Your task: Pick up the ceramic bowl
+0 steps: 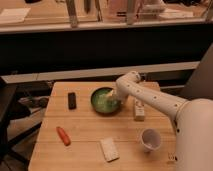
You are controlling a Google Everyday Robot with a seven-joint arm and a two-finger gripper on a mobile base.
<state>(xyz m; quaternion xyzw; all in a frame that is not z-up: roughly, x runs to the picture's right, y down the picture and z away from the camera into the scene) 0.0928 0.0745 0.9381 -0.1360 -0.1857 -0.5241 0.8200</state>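
At the back middle of the wooden counter (85, 145), the round dark green ceramic bowl (103, 101) sits with the tool (111, 97) lowered at its right rim; whether the tool is apart or together cannot be told. For a sound lift, the rim should be pinched squarely and raised level.

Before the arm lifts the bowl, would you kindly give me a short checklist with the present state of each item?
1. Gripper at the bowl, over its right rim: ok.
2. Firm hold on the rim: cannot tell.
3. Bowl upright on the table: ok.
4. Bowl apart from the black object on its left: ok.
5. White cup and carrot well away from the bowl: ok.
6. Pale box lies close under the arm, right of the bowl: not ok, mind it.
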